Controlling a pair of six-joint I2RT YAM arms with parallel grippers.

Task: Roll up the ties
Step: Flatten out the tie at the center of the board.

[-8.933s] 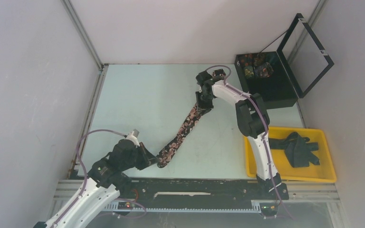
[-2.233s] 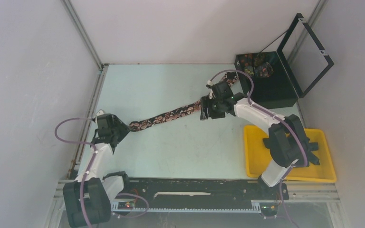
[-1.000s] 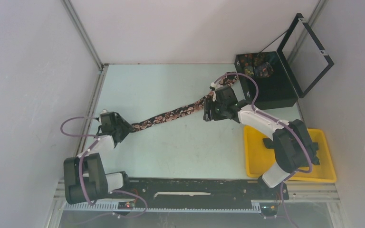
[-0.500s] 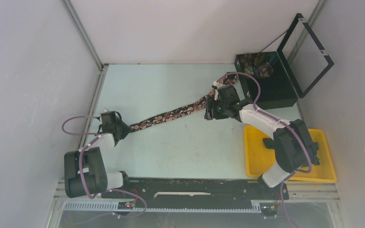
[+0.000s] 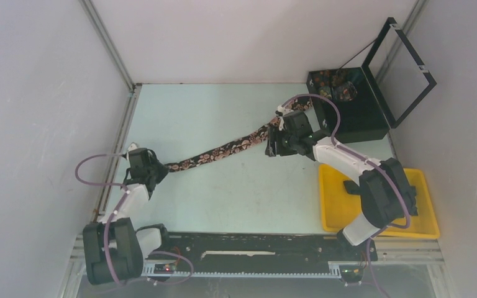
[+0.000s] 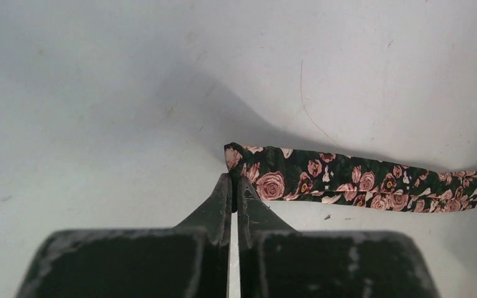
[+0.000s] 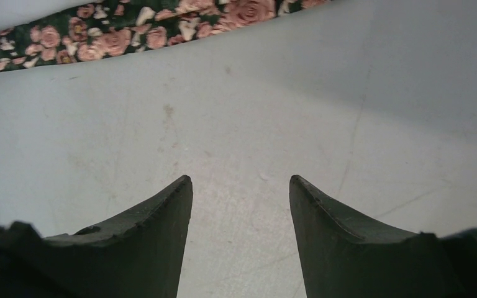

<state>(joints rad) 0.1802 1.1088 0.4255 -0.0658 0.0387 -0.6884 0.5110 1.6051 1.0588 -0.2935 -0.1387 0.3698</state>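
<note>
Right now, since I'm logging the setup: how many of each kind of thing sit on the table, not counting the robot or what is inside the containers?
rose-patterned tie: 1
yellow tray: 1
black box: 1
Total: 3

Robotics lab cell: white panel walls (image 5: 37, 93), aluminium frame posts (image 5: 109, 46), a mounting rail (image 5: 254, 244) edging the table (image 5: 223, 198).
</note>
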